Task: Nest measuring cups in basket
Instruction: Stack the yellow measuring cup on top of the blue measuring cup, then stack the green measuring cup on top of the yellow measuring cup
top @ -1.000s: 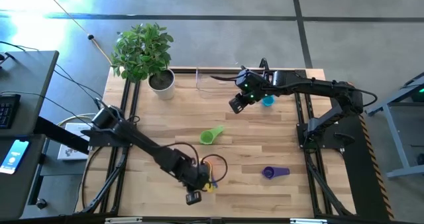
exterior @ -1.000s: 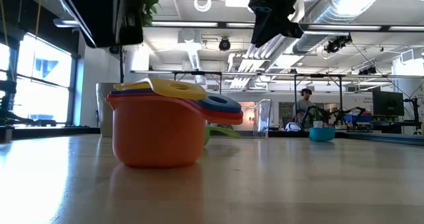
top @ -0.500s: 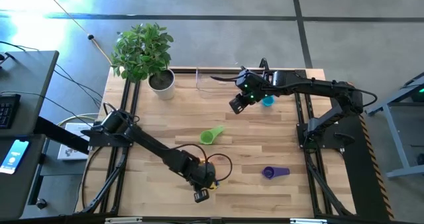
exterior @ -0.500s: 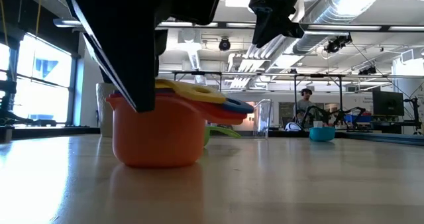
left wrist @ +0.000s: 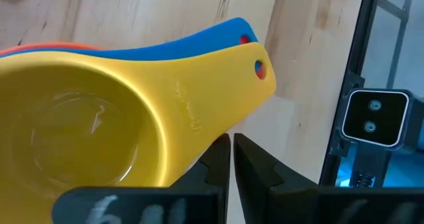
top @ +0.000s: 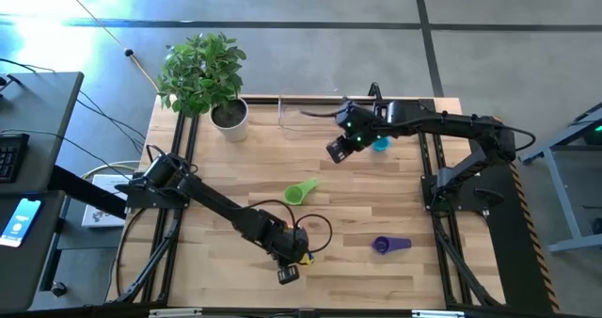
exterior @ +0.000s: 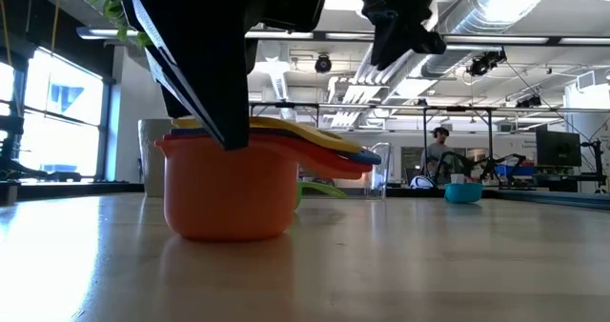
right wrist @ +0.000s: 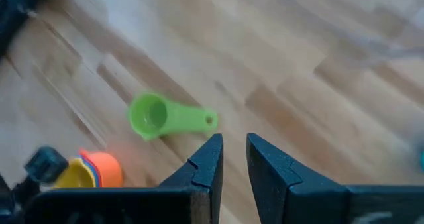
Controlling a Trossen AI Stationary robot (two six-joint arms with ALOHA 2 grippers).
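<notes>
Bare board between green cup (top: 300, 192) and purple cup (top: 389, 245).

A wooden table (top: 235, 186) carries a potted plant (top: 229, 118), clear basket (top: 303, 112) and scattered measuring cups (top: 300, 192).
</notes>
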